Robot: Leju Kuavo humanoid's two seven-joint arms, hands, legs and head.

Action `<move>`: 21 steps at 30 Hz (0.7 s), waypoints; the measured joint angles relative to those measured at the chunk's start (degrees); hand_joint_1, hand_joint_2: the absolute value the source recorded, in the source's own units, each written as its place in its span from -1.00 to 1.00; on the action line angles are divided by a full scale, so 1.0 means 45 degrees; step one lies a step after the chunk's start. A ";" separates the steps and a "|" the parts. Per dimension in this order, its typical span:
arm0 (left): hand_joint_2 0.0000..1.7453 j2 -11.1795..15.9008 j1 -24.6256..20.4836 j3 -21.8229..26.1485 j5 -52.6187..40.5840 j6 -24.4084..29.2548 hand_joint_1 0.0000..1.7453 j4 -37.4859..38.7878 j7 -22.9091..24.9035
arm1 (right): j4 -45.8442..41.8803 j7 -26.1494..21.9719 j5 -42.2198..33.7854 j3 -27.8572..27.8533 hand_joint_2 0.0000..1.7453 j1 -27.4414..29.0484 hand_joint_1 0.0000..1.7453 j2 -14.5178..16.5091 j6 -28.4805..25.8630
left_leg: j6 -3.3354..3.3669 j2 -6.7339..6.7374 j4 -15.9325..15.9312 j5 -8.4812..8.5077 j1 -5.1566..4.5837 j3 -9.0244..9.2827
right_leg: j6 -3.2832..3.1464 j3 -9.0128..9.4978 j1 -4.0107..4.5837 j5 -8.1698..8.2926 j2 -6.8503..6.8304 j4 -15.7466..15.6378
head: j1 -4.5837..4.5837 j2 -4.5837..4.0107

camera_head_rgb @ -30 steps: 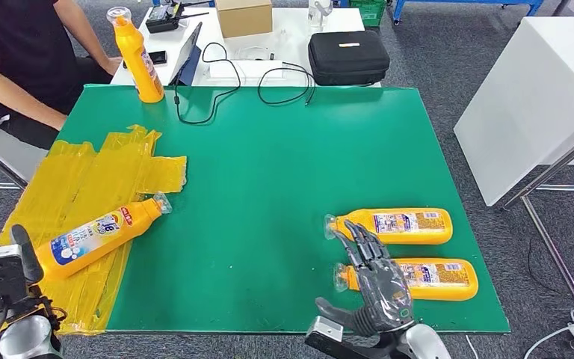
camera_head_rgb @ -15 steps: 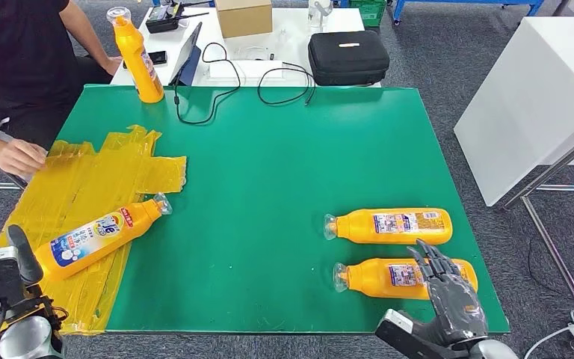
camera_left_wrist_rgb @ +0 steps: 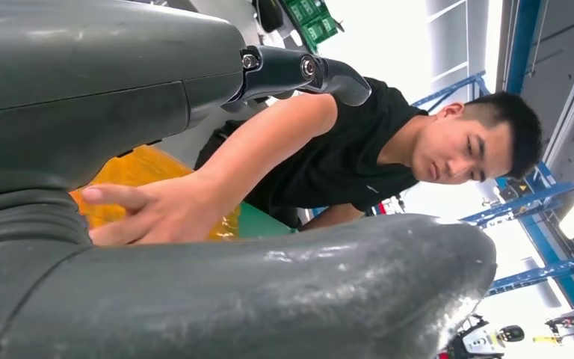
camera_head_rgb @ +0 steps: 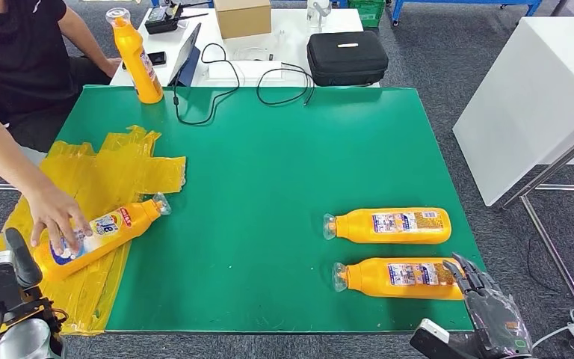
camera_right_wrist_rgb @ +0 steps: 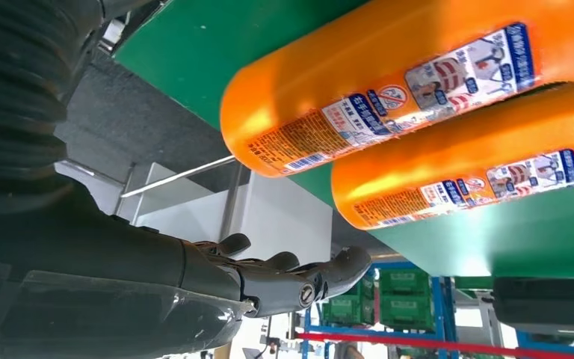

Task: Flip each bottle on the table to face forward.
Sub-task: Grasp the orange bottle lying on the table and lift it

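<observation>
Two orange bottles lie on their sides near the right front corner of the green table (camera_head_rgb: 284, 149), one behind the other, caps pointing left. The near bottle (camera_head_rgb: 403, 278) shows its small-print label up, and so does the far bottle (camera_head_rgb: 389, 225) just behind it. The robot's right hand (camera_head_rgb: 493, 310) is at the table's front right corner, by the flat end of the near bottle; its dark fingers are spread apart and hold nothing, though I cannot tell if a fingertip touches the bottle. A third bottle (camera_head_rgb: 93, 238) lies on the crinkled yellow plastic sheet (camera_head_rgb: 112, 168) at the left, blue and white label up, cap pointing right. A person's hand (camera_head_rgb: 56, 217) rests on top of it. A fourth bottle (camera_head_rgb: 136, 54) stands upright at the far left corner of the table. The robot's left hand (camera_head_rgb: 4, 280) is high above the left front corner, and I cannot tell how its fingers lie. Behind the green table, a white table holds a black case (camera_head_rgb: 346, 57), a cardboard box (camera_head_rgb: 244, 16) and black cables (camera_head_rgb: 269, 78).
</observation>
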 joint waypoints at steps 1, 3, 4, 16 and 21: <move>-1.00 0.0000 -0.0001 -0.0015 0.0033 -0.0027 -1.00 0.0000 -0.0010 | 0.0011 -0.0012 0.0064 -0.0012 1.00 -0.0025 -1.00 0.0000 0.0055 | 0.0000 0.0000 0.0000 0.0001 0.0000 0.0000 | 0.0000 0.0001 0.0000 0.0000 0.0000 0.0000 | 0.0000 0.0000; -1.00 0.0000 -0.0002 -0.0040 0.0094 -0.0055 -1.00 0.0000 -0.0027 | 0.0062 -0.0018 0.0183 -0.0008 1.00 -0.0115 -1.00 0.0000 0.0125 | 0.0000 0.0001 0.0000 0.0002 0.0000 0.0002 | 0.0000 0.0003 0.0000 0.0000 0.0000 0.0000 | -0.0001 0.0000; -1.00 0.0000 -0.0002 -0.0052 0.0115 -0.0061 -1.00 0.0000 -0.0032 | 0.0102 -0.0018 0.0238 0.0000 1.00 -0.0175 -1.00 0.0000 0.0136 | -0.0001 0.0001 0.0000 0.0003 0.0000 0.0003 | 0.0000 0.0004 0.0001 0.0000 0.0000 0.0001 | -0.0001 0.0000; -1.00 0.0000 -0.0005 -0.0147 0.0232 -0.0171 -1.00 0.0000 -0.0074 | 0.1025 0.0068 0.0568 0.0319 1.00 -0.1079 -1.00 -0.0014 0.0131 | 0.0000 0.0000 0.0000 0.0004 0.0001 0.0001 | 0.0000 0.0005 -0.0001 0.0000 -0.0001 0.0001 | -0.0001 0.0000; -1.00 0.0000 -0.0005 -0.0148 0.0236 -0.0172 -1.00 0.0000 -0.0085 | 0.1258 0.0077 0.0594 0.0463 1.00 -0.1220 -1.00 -0.0021 0.0131 | 0.0000 0.0000 0.0000 0.0003 0.0001 -0.0001 | 0.0000 0.0005 -0.0001 0.0000 -0.0001 0.0001 | -0.0001 0.0000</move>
